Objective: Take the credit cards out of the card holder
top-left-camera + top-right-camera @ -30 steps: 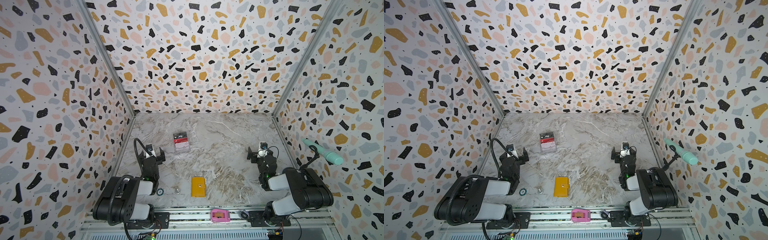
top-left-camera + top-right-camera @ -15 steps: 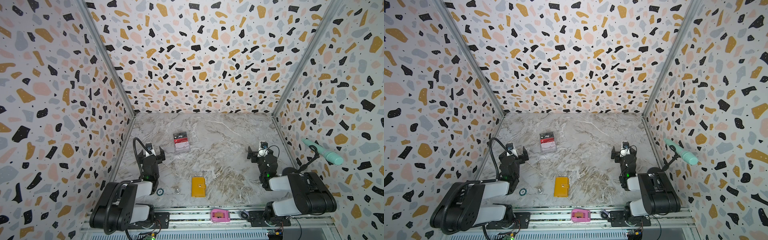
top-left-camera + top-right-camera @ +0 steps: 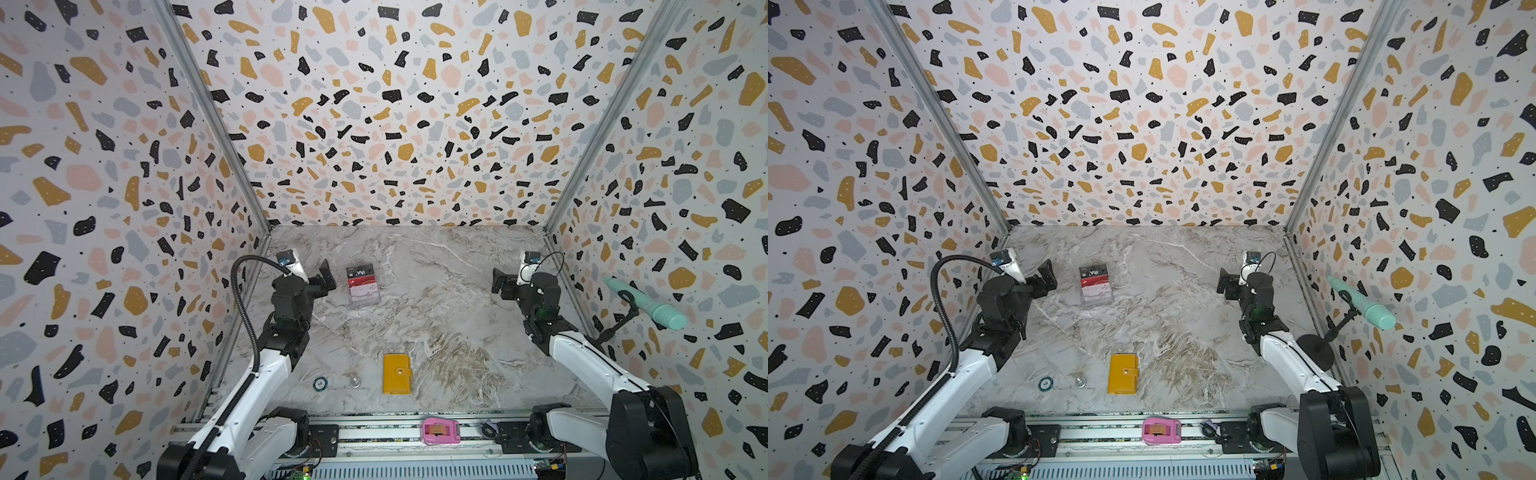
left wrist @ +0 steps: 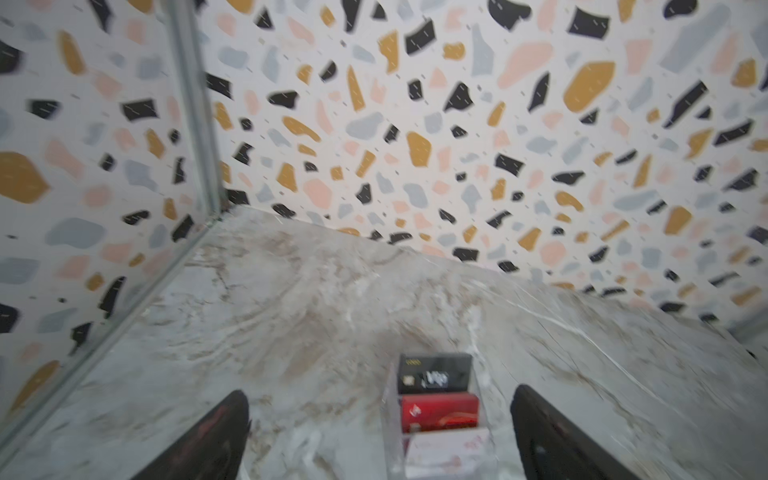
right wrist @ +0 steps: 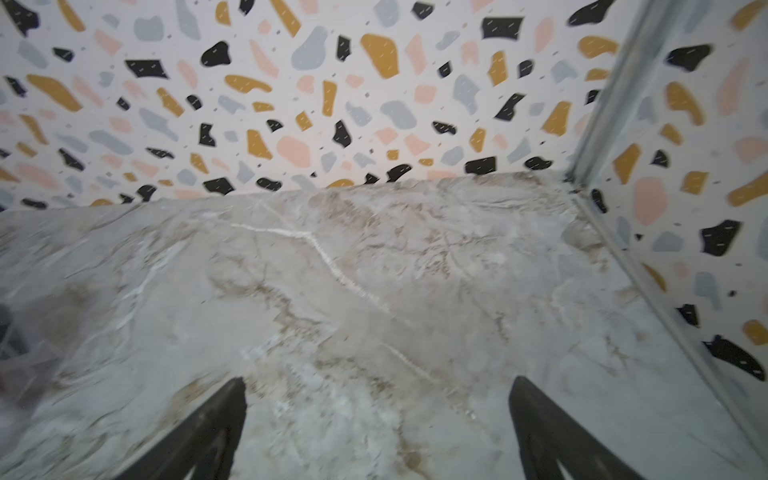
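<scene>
The mustard-yellow card holder (image 3: 397,373) (image 3: 1122,373) lies shut near the table's front edge, snap tab fastened. The credit cards are in plain view, not inside it. My left gripper (image 3: 323,279) (image 3: 1045,277) hangs open at the left, just left of a clear acrylic stand (image 3: 363,286) (image 3: 1095,286). In the left wrist view the left gripper (image 4: 380,392) is empty, and the stand (image 4: 436,419) shows between its fingers, holding a black VIP card, a red card and a white card. My right gripper (image 3: 500,284) (image 3: 1225,286) (image 5: 376,380) is open and empty over bare marble at the right.
A small round token (image 3: 320,383) and a little metal disc (image 3: 354,381) lie left of the card holder. A pink tape dispenser (image 3: 440,431) sits on the front rail. A teal wand (image 3: 644,303) is held up by a black stand near the right wall. Patterned walls enclose three sides.
Both arms have stretched out, and both open grippers have risen slightly toward the back. Nothing on the table has moved.
</scene>
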Motion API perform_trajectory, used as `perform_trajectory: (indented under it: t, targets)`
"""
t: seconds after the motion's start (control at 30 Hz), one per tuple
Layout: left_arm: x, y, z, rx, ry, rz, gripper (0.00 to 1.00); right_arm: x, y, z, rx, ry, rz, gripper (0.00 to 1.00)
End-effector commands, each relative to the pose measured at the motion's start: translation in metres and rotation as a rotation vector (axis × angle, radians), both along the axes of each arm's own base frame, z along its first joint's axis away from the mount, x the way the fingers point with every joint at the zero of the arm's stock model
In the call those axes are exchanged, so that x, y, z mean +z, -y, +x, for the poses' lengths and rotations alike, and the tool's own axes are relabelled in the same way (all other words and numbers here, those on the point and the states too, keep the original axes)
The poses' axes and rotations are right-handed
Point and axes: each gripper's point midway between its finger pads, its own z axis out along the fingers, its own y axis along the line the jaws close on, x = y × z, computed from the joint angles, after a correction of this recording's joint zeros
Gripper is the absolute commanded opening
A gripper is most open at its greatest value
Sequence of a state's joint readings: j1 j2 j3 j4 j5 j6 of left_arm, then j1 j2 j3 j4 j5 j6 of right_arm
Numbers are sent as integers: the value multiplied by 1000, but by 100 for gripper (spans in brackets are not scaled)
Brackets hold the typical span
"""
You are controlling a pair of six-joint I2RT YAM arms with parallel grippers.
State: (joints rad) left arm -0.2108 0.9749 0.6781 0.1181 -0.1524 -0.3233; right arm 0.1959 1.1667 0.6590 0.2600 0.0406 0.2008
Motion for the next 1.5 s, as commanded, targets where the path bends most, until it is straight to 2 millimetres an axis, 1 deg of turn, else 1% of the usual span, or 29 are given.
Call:
perform_trajectory:
  t: [0.0,0.07,0.13,0.2,0.27,0.4,0.5,0.53,0.67,0.73,0.93,1.07,1.17,1.3,1.47]
  targets:
    - [-41,52,-32,-229,-272,-48,98,-22,-32,-32,116,-227,65,99]
    - [-48,76,-47,-318,-332,-57,95,-19,-48,-44,185,-257,109,99]
    - [-56,96,-64,-382,-381,-65,94,-17,-65,-60,270,-293,161,100]
    - [-66,108,-80,-421,-430,-77,92,-16,-81,-77,347,-327,187,99]
    - [-74,119,-94,-459,-466,-112,88,-21,-96,-95,428,-372,198,97]
    - [-87,137,-119,-512,-509,-176,83,-34,-115,-123,535,-469,218,92]
    - [-102,143,-133,-516,-542,-211,80,-44,-128,-140,590,-519,243,88]
    - [-108,145,-136,-516,-551,-226,78,-47,-132,-144,605,-529,247,87]
    - [-133,162,-156,-559,-592,-297,73,-63,-148,-162,655,-578,252,80]
    - [-141,168,-163,-568,-603,-328,68,-69,-152,-168,668,-599,252,77]
    - [-164,165,-170,-511,-648,-271,64,-89,-167,-186,701,-660,266,69]
    - [-180,164,-174,-487,-692,-244,58,-104,-178,-195,711,-703,281,65]
    - [-189,162,-175,-468,-724,-216,56,-112,-188,-200,721,-722,285,63]
    - [-198,162,-177,-455,-760,-203,54,-119,-201,-206,740,-747,278,58]
    - [-206,165,-185,-476,-798,-201,49,-131,-212,-215,756,-786,273,54]
